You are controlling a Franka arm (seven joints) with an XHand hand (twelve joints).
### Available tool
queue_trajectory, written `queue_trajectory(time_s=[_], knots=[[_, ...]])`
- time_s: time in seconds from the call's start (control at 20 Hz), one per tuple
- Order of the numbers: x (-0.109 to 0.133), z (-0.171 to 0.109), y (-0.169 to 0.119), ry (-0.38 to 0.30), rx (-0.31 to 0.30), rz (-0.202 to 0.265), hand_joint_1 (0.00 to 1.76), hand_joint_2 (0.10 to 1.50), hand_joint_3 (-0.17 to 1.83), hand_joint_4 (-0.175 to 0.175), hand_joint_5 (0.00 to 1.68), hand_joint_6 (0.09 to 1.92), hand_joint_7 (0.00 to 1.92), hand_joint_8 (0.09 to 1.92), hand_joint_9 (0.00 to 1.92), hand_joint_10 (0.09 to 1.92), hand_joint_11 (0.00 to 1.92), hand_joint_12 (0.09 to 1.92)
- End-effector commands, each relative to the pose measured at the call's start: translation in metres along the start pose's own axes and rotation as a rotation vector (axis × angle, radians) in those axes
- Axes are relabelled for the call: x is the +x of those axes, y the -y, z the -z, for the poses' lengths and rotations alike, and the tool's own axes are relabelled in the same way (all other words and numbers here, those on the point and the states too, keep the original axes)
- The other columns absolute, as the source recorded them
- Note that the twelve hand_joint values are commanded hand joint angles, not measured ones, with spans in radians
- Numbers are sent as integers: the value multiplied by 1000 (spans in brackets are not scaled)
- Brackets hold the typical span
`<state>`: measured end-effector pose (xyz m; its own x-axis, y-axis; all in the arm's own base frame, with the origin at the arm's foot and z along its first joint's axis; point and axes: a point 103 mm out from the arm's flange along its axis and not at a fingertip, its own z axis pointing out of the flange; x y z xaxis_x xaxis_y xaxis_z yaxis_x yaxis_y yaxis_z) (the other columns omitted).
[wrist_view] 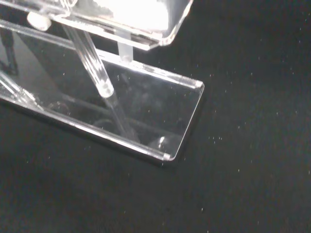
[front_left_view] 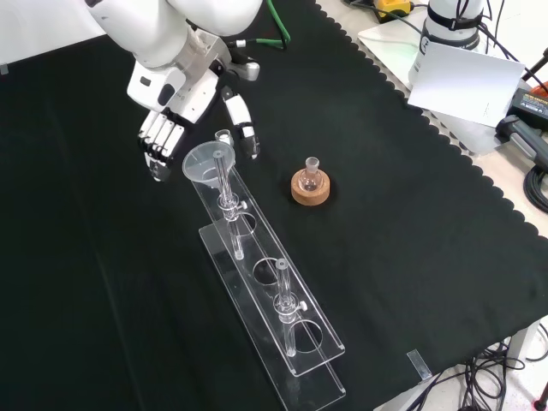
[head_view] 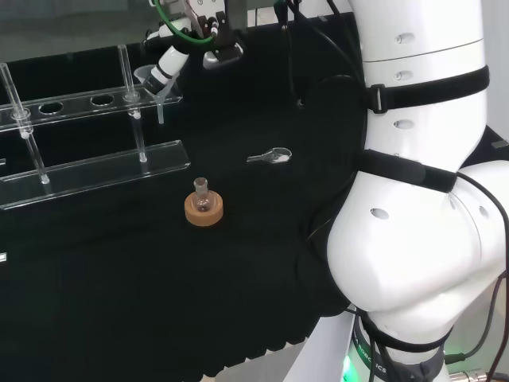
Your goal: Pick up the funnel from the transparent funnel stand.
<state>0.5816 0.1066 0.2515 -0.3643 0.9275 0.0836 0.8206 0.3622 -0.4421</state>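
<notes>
A clear funnel (front_left_view: 205, 163) sits in the end hole of the transparent stand (front_left_view: 282, 342), its stem hanging below the upper shelf. In the front view my hand (front_left_view: 171, 98) hovers just above and beyond it. The fingers (front_left_view: 157, 144) hang to the funnel's left and the thumb (front_left_view: 246, 130) to its right, straight and apart from the rim, so the hand is open. In the head view the funnel (head_view: 148, 76) stands at the stand's (head_view: 95, 171) right end, with the hand (head_view: 171, 62) beside it. Up close in the wrist view are the stand's base plate (wrist_view: 150, 104) and the funnel's stem (wrist_view: 125, 52).
A small round flask on a cork ring (head_view: 203, 208) stands on the cloth near the stand, also seen in the front view (front_left_view: 310, 190). A small clear scoop (head_view: 273, 156) lies farther right in the head view. The stand carries upright rods (front_left_view: 283, 295) and further holes.
</notes>
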Motion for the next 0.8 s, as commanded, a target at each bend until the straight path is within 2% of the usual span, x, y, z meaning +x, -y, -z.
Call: queue_trajectory(time_s=[0.05, 0.3, 0.8], knots=[[1, 8, 3, 9, 20, 27, 448, 612, 66, -47, 3, 87, 16, 585, 0, 796, 0, 1418], [-2, 8, -5, 19, 16, 26, 450, 613, 59, -56, 22, 87, 61, 632, 14, 825, 0, 1419], [-7, 2, -14, 32, 36, 17, 483, 632, 51, -39, 173, 87, 277, 648, 203, 812, 0, 1467]])
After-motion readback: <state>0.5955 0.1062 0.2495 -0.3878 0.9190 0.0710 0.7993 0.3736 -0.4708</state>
